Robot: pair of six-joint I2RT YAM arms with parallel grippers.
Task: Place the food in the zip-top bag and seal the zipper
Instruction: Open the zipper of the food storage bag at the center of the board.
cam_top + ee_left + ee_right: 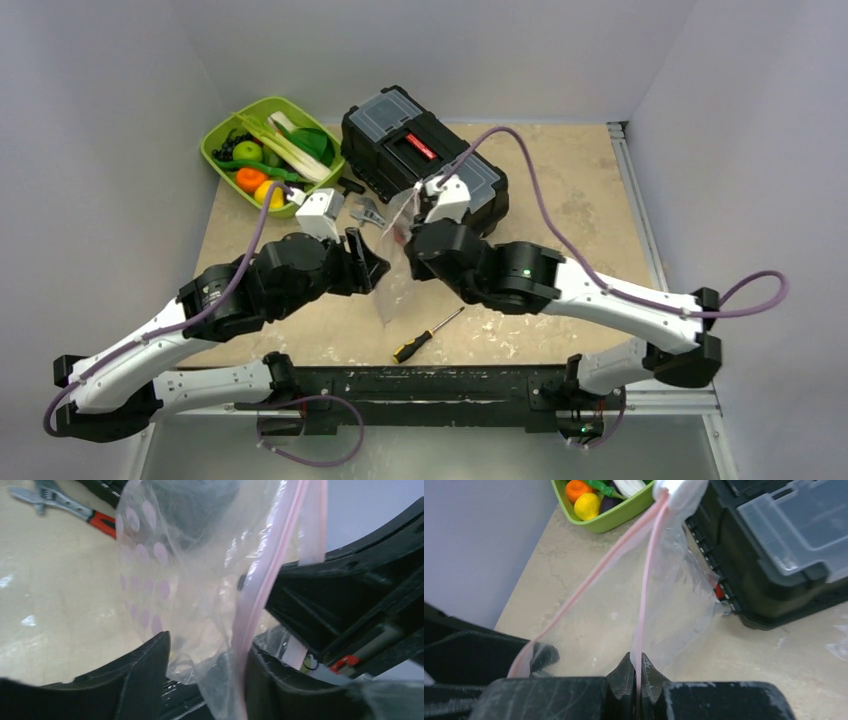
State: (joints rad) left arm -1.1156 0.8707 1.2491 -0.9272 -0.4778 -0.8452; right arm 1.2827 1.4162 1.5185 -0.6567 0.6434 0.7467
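Observation:
The clear zip-top bag (pixel 392 295) hangs between my two grippers above the table. My right gripper (pixel 638 661) is shut on one side of the pink zipper (pixel 646 570). The other side of the strip runs off to the left, so the bag's mouth (pixel 614 595) gapes. My left gripper (pixel 207 642) is open, with the bag (pixel 170 565) and its zipper (pixel 265 580) between its spread fingers, the strip lying against the right finger (pixel 272 680). The food (pixel 262 160), including apple, orange, yellow pear and leeks, lies in the lime-green tray (pixel 218 135). No food shows in the bag.
A black toolbox (pixel 425 160) stands behind the grippers, close to the bag. A wrench (pixel 366 213) lies between tray and toolbox. A screwdriver (pixel 428 334) lies near the front edge. Grey walls close in the back and both sides.

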